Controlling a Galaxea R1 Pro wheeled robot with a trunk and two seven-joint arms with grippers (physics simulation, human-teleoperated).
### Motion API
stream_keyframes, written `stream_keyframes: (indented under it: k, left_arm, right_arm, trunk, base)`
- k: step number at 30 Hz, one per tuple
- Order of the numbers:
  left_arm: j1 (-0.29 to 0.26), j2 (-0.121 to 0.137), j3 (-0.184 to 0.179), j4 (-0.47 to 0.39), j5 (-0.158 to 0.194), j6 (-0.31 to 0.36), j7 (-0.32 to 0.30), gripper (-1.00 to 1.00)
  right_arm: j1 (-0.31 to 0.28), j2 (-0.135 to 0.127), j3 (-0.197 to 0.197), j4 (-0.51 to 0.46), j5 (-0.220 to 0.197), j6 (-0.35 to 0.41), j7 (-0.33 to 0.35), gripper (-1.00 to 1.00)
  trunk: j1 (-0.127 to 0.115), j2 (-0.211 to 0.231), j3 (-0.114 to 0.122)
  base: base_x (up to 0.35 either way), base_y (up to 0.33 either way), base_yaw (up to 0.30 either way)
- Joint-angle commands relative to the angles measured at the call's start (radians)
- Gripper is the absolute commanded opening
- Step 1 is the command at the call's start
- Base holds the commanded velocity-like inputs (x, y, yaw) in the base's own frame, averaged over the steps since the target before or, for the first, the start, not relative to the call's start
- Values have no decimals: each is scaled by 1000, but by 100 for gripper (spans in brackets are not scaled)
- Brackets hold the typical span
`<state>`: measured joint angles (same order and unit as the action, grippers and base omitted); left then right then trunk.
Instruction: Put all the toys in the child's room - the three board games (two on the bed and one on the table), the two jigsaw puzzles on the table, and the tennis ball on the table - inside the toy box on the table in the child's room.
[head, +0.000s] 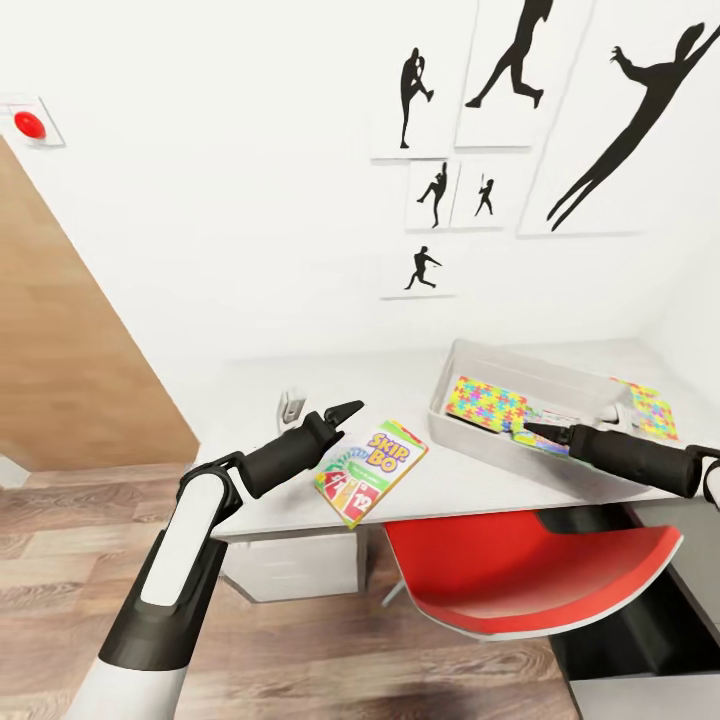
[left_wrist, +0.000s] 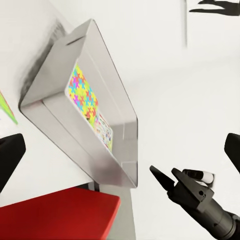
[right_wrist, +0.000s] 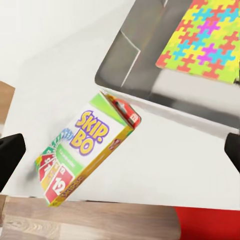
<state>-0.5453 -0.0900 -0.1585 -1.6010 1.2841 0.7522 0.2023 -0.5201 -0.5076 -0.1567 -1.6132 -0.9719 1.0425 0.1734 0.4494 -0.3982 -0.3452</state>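
Note:
The green-yellow-red Skip-Bo board game (head: 370, 470) (right_wrist: 85, 150) lies slightly tilted on the pale table (head: 400, 385), close to its front edge, with nothing holding it. My left gripper (head: 345, 410) hovers open just left of it; its fingertips (left_wrist: 11, 150) stand wide apart. The grey toy box (head: 480, 440) (left_wrist: 107, 65) (right_wrist: 125, 55) stands to the right. It holds a colourful jigsaw puzzle (head: 487, 403) (left_wrist: 82, 92) (right_wrist: 205, 40) and another printed flat box (left_wrist: 105, 132). My right gripper (head: 532, 430) (left_wrist: 162, 176) is open over the box's front wall, pointing at the Skip-Bo game.
A second jigsaw puzzle (head: 650, 410) lies by the toy box's right end. A red chair (head: 520, 570) sits tucked under the table, with a white drawer unit (head: 290, 565) left of it. A wooden door (head: 70, 370) is at the left, a small white object (head: 292, 405) on the table.

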Motion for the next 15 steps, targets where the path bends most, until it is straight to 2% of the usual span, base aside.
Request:
stream_keyframes:
  k: [1, 15]
  left_arm:
    - [-1, 0, 0, -1, 11, 3, 9, 100]
    - [0, 1, 0, -1, 11, 3, 7, 100]
  right_arm:
    - [-1, 0, -1, 0, 10, 5, 10, 100]
    - [3, 0, -3, -1, 10, 5, 9, 100]
  trunk:
    - [1, -2, -2]
    - [1, -2, -2]
  base:
    - [0, 273, 0]
    - [0, 285, 0]
